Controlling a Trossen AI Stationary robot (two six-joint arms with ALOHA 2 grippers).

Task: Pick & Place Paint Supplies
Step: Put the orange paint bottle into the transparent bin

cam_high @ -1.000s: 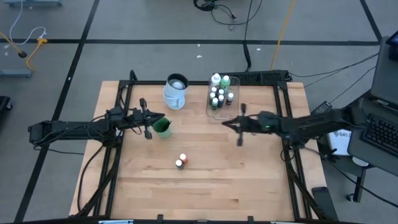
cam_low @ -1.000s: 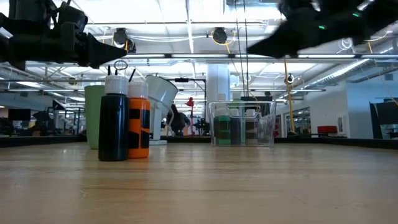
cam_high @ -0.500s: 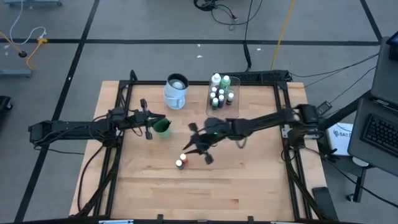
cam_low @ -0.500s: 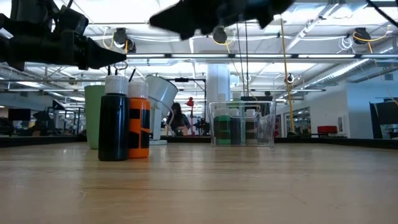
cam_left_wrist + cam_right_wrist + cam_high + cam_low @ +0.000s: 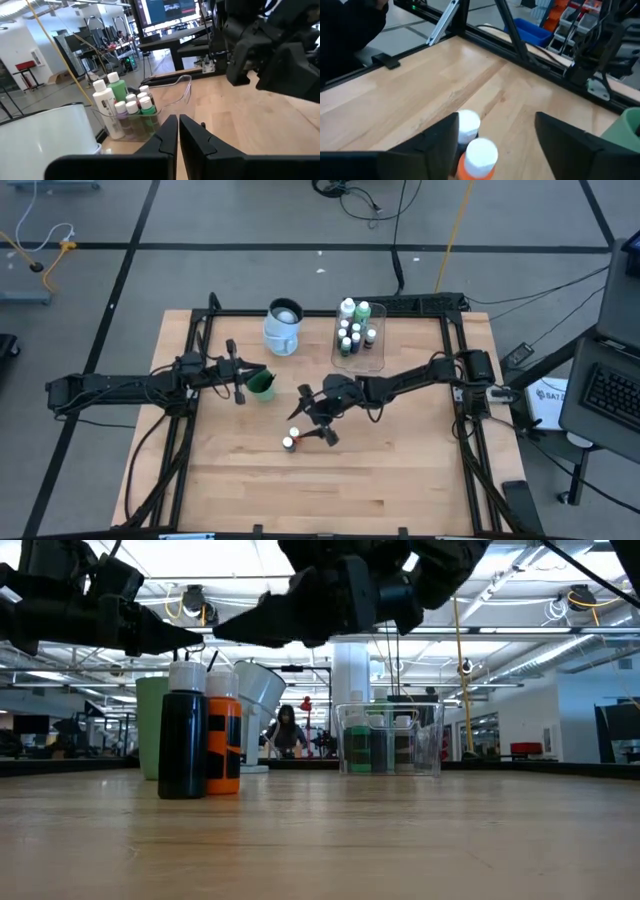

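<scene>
Two small white-capped paint bottles stand on their bases side by side on the wooden table, one black and one orange. From above they show as the orange one and the black one. My right gripper hangs open just above them, its fingers on either side of the caps without touching. Other bottles stand in the clear tray. My left gripper is shut and holds nothing, level above the green cup.
A white pitcher stands at the far middle, left of the tray. A black frame runs round the table's edges. The near half of the table is bare wood. A person stands in the room beyond.
My right gripper has swung from beside the tray toward the table's left and near edge, dipped a little, and has opened above the two small bottles. The bottles have stayed where they were.
</scene>
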